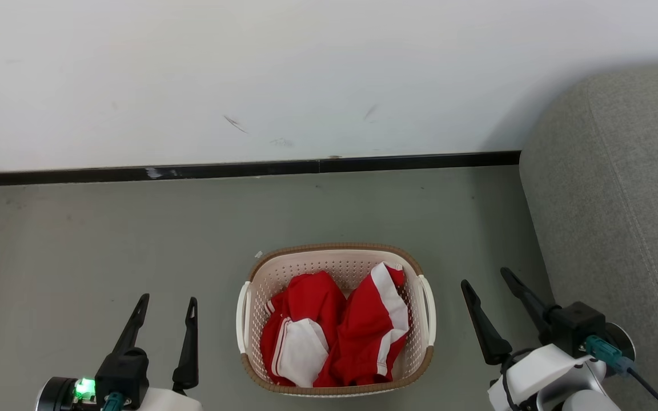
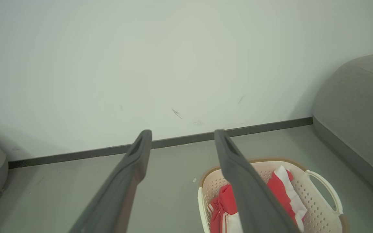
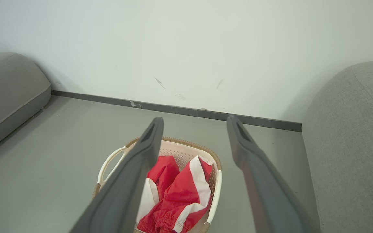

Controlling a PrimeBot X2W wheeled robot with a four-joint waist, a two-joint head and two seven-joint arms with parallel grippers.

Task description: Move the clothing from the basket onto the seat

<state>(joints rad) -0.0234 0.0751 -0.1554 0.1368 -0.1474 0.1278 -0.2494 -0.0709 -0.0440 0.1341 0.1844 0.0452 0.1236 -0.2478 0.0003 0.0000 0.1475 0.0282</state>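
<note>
Left gripper [image 1: 169, 298], right gripper [image 1: 485, 276]: fingers stood apart, empty, flanking basket [image 1: 334, 248] on floor [image 1: 106, 240]. Clothing [image 1: 329, 334]: red-and-white garments lay crumpled inside, toward basket's near rim. Probably light, soft, limp; best pinched at a raised fold. Seat [image 1: 620, 217]: stood right of basket.

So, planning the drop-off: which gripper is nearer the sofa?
Right. The right gripper is just left of the sofa; the left gripper is across the basket from it.
</note>
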